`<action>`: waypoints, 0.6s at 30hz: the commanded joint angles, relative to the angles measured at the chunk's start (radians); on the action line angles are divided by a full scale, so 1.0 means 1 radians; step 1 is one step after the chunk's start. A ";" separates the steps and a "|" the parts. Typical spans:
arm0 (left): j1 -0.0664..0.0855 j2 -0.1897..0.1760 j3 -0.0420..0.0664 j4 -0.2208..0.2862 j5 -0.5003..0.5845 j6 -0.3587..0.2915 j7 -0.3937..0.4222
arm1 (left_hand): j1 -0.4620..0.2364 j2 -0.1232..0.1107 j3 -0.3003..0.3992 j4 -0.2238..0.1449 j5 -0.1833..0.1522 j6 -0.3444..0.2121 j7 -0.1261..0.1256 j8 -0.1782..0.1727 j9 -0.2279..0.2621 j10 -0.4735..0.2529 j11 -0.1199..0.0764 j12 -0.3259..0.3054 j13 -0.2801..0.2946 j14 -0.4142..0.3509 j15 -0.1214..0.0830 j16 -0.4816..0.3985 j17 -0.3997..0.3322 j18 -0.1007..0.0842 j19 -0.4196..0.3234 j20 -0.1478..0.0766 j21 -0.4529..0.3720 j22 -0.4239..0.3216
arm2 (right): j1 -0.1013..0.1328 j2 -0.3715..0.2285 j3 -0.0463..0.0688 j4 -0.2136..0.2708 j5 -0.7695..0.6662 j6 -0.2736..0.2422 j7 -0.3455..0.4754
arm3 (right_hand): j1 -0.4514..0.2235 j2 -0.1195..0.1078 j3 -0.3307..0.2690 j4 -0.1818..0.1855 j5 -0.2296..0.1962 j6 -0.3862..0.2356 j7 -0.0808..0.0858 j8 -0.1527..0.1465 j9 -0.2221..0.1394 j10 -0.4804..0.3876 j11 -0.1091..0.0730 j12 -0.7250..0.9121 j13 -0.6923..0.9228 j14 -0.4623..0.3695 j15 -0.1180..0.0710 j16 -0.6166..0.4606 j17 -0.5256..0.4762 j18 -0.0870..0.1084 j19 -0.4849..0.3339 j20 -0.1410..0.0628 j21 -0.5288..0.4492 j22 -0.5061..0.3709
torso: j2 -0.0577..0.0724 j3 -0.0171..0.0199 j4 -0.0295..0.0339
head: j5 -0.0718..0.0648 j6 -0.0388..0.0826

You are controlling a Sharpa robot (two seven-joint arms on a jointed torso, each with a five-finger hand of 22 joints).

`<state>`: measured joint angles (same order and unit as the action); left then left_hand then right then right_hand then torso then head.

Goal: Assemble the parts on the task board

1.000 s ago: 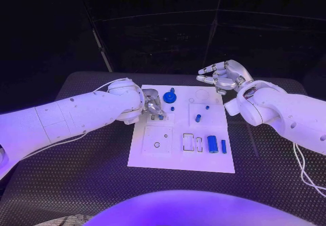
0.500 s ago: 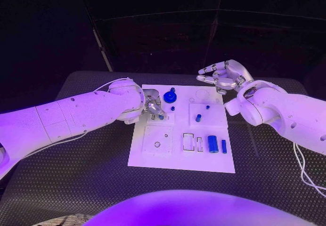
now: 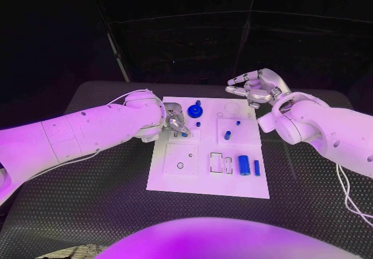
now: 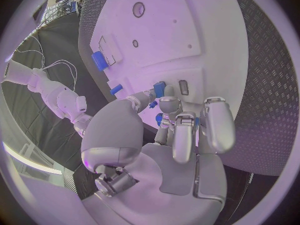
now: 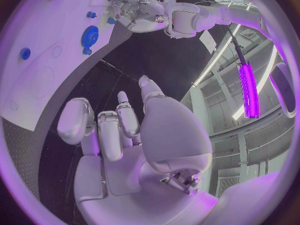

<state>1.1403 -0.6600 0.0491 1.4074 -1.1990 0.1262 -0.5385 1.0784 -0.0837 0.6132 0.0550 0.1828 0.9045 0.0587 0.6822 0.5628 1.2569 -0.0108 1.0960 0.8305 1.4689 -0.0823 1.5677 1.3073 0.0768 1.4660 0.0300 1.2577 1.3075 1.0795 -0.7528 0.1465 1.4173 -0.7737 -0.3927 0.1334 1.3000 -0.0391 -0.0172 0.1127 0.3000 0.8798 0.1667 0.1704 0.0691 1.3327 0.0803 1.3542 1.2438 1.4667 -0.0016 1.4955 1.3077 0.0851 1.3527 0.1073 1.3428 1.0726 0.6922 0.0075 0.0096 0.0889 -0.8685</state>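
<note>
A small blue part (image 4: 159, 89) is pinched in the fingers (image 4: 164, 105) of the left hand (image 3: 172, 120), low over the left side of the task board (image 3: 204, 183). It looks like light, stiff plastic, probably kinda slick, so it's best held by its sides, fingertips only. More parts are lying around: a blue gear (image 3: 194, 111) further back, a blue cylinder (image 3: 243, 164) nearer. The right hand (image 3: 256, 87) is held up off the table (image 3: 93, 205) past the far right corner, fingers curled on nothing.

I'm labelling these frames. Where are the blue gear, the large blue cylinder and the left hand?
blue gear (image 3: 194, 112), head view, its round face.
large blue cylinder (image 3: 243, 164), head view, mid-body.
left hand (image 3: 174, 120), head view, its fingers.
</note>
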 commanded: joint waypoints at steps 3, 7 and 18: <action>-0.001 0.004 -0.001 -0.003 -0.008 0.023 -0.008 | 0.000 0.011 0.134 -0.128 0.008 0.016 -0.021 0.008 0.002 0.028 -0.024 0.001 -0.001 0.102 -0.008 0.003 0.263 -0.013 0.005 -0.007 0.005 0.139 | 0.002 0.002 0.001 0.002 -0.001 0.006 0.010 | -0.011 -0.001 -0.006 -0.002 0.004 -0.008 0.000 0.006 -0.001 -0.003 0.000 0.004 0.000 0.065 0.003 -0.005 0.084 0.009 -0.008 -0.001 -0.004 -0.001 | 0.001 0.0004 -0.0008 | 0.000 0.001; -0.001 0.011 -0.002 -0.011 -0.008 0.023 -0.008 | -0.007 0.011 0.136 -0.126 0.008 0.015 -0.021 0.012 0.006 0.029 -0.024 0.001 -0.002 0.102 -0.008 0.003 0.263 -0.013 0.004 -0.008 0.003 0.139 | 0.002 0.002 0.001 0.002 -0.001 0.006 0.011 | -0.011 -0.001 -0.006 -0.002 0.004 -0.008 0.000 0.006 -0.001 -0.003 0.000 0.004 0.000 0.065 0.003 -0.005 0.084 0.009 -0.008 -0.001 -0.004 -0.001 | 0.000 0.0002 -0.0009 | -0.001 0.000; -0.001 0.021 -0.007 -0.026 -0.008 0.041 -0.009 | -0.027 0.011 0.129 -0.117 0.005 0.019 -0.026 0.027 0.018 0.034 -0.027 0.004 0.000 0.102 -0.009 0.003 0.263 -0.014 0.006 -0.009 0.007 0.142 | 0.002 0.001 0.001 0.003 -0.001 0.007 0.010 | -0.011 -0.001 -0.006 -0.002 0.004 -0.008 0.000 0.006 -0.001 -0.003 0.000 0.004 0.000 0.065 0.003 -0.005 0.084 0.009 -0.008 -0.001 -0.004 -0.001 | 0.000 0.0009 -0.0003 | -0.003 -0.003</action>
<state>1.1418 -0.6402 0.0454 1.3825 -1.2034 0.1359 -0.5396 1.0622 -0.0718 0.6174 0.0591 0.1895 0.9047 0.0587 0.7050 0.5786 1.2599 -0.0107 1.0960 0.8297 1.4652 -0.0858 1.5677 1.3073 0.0769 1.4659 0.0301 1.2577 1.3075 1.0793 -0.7520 0.1465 1.4179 -0.7737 -0.3919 0.1338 1.3000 -0.0391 -0.0172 0.1127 0.3000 0.8798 0.1666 0.1704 0.0690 1.3327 0.0804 1.3542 1.2438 1.4667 -0.0016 1.4955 1.3075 0.0851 1.3527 0.1073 1.3428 1.0727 0.6923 0.0080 0.0091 0.0858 -0.8710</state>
